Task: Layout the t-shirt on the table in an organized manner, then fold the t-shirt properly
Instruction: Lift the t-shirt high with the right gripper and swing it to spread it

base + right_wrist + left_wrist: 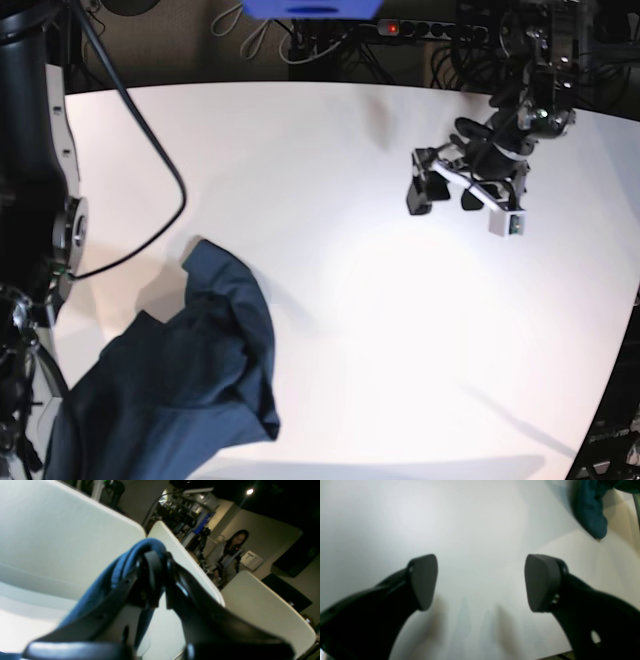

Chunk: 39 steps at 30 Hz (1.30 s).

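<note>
The navy t-shirt (190,370) lies bunched at the near left of the white table (350,200), with one part pulled up into a peak. In the right wrist view my right gripper (152,565) is shut on a fold of the t-shirt (117,575), which drapes over the left finger. In the base view this gripper is out of frame. My left gripper (445,195) hangs open over bare table at the far right, well away from the shirt. The left wrist view shows the left gripper (480,582) with nothing between its pads, and the t-shirt (591,512) in the upper right corner.
A black cable (150,150) loops over the table's left side from the right arm's column (30,150). A power strip (440,28) and more cables lie behind the far edge. The table's curved edge (620,350) runs down the right. A person (232,550) and other white tables stand beyond.
</note>
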Tool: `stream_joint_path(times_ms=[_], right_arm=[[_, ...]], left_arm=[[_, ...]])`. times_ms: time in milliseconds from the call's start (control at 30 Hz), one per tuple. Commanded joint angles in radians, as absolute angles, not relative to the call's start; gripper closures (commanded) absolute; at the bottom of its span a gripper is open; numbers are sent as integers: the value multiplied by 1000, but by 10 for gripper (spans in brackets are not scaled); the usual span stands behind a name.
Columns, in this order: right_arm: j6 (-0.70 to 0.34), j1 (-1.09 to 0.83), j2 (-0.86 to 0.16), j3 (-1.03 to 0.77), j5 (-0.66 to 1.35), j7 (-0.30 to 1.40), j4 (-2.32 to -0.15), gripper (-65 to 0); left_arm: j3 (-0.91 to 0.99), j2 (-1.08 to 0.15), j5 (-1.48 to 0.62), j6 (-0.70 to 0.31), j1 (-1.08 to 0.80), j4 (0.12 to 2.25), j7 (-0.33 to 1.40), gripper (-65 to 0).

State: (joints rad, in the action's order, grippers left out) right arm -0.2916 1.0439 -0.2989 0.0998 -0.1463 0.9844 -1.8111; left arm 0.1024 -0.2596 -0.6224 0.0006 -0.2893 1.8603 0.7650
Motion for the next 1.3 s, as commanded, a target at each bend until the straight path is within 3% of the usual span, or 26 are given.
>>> stream_joint_path(times_ms=[0,133,300,533,767,867,1033,1267], right_arm=[[-282,1079,-294,99,-147,955,-1822,0],[-280,1079,-217,163,-147,957,-1859,0],[-280,1122,-31,243,-148,960,-1856,0],[-277,1211,154,286,-148,966,-1814,0],[-277,1259,157,268,-150,967,-1799,0],[-280,1208,111,209,-150,997,-1848,0],[-285,1003,-16,202,-148,1023,-2006,0],[-285,625,-130,170,-148,995,-2032,0]], left_arm=[[104,-265,-633,1,-263,1877,751,-532],[105,-265,-633,1,-255,1871,750,-532],[107,-263,-633,1,-254,1874,750,-532],[108,-269,-633,1,-262,1880,748,-532],[180,-265,-634,-1,-278,1880,748,-532],[185,-269,-634,-1,-283,1880,748,-532],[246,-269,-634,-1,-315,1880,750,-532],[375,-272,-634,-1,-326,1880,760,-533]])
